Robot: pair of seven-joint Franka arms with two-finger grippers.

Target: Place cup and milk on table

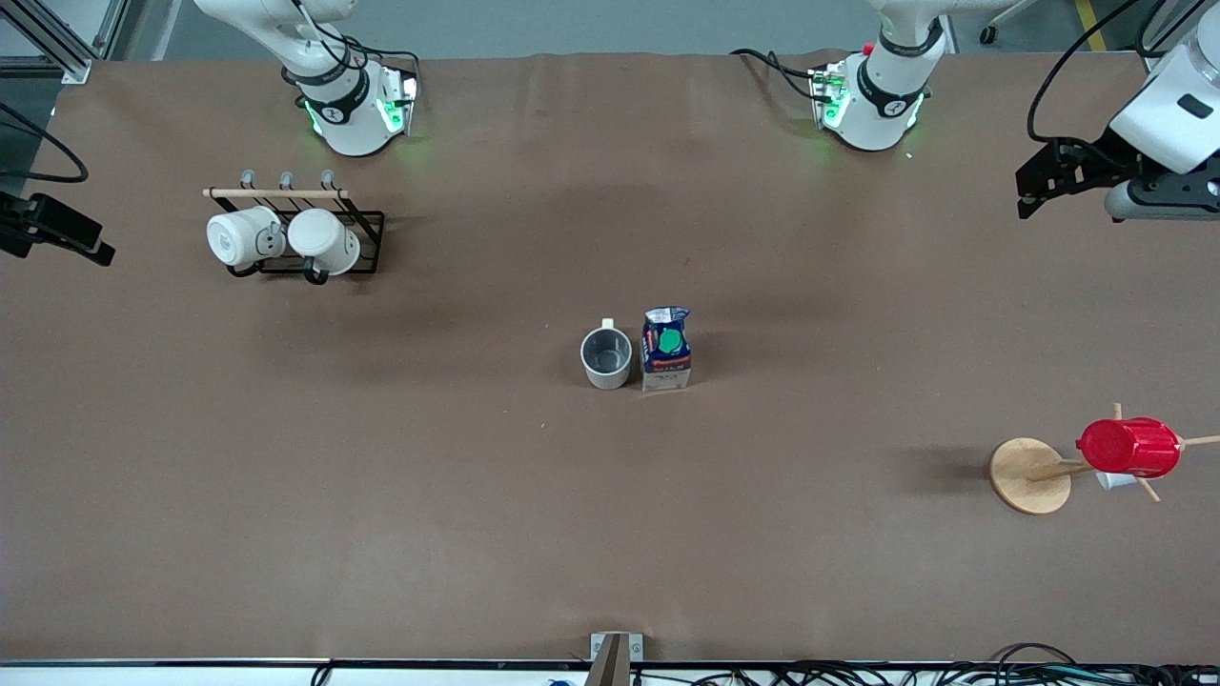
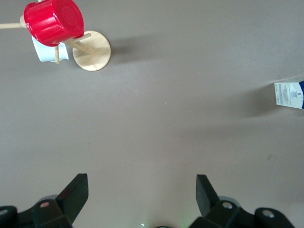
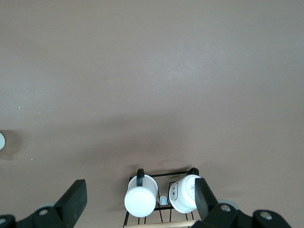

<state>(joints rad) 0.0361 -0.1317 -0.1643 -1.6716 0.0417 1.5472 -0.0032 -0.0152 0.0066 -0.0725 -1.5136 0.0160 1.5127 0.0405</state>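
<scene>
The cream-white cup (image 1: 606, 358) stands upright on the brown table (image 1: 381, 495) near its middle, grey inside showing. The blue and white milk (image 1: 666, 349) with its green cap stands upright right beside it, toward the left arm's end. Only an edge of the milk (image 2: 289, 95) shows in the left wrist view. My left gripper (image 1: 1029, 195) hangs open and empty over the left arm's end of the table; its view shows it (image 2: 141, 190) with jaws wide apart. My right gripper (image 1: 91, 246) hangs open and empty over the right arm's end (image 3: 139, 190).
A black wire rack (image 1: 367, 224) holding two glossy white mugs (image 1: 243, 236) stands near the right arm's base and shows in the right wrist view (image 3: 161, 176). A wooden mug tree (image 1: 1029, 474) carries a red ribbed cup (image 1: 1129, 448), also in the left wrist view (image 2: 53, 21).
</scene>
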